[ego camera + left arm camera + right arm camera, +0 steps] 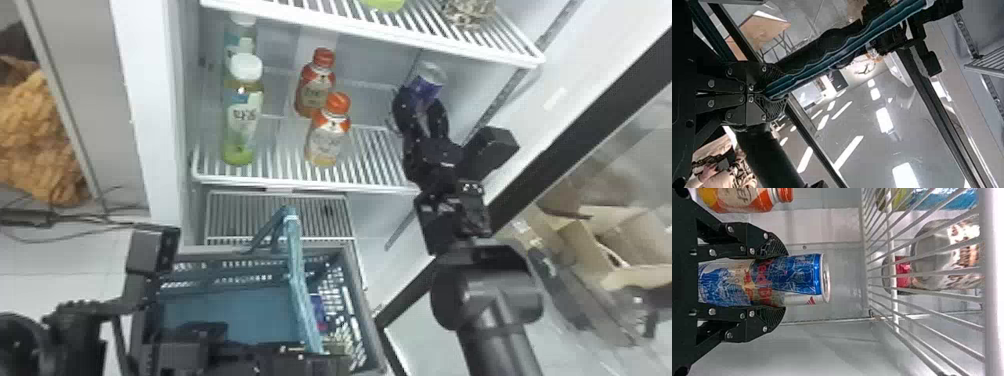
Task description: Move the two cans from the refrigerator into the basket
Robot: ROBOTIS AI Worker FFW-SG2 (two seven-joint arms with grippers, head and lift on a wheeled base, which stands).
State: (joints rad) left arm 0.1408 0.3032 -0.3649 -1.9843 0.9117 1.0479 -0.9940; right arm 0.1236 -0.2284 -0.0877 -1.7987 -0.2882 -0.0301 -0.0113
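In the head view, my right gripper (421,107) is at the right of the middle shelf, closed around a blue and silver can (428,82). The right wrist view has the can (797,276) held between both fingers of my right gripper (784,281), its top extending beyond the fingertips. My left gripper (325,350) is low at the basket (354,260). Seen from the left wrist, the left gripper (774,92) pinches the teal basket handle (848,53). A blue and red can (318,312) lies inside the basket by its right wall, partly behind the handle.
Two orange-capped bottles (327,135) and white-capped green bottles (242,115) stand left of the held can on the shelf (300,187). An upper wire shelf (350,30) runs above. The refrigerator's right wall and open door frame (580,130) flank the right arm.
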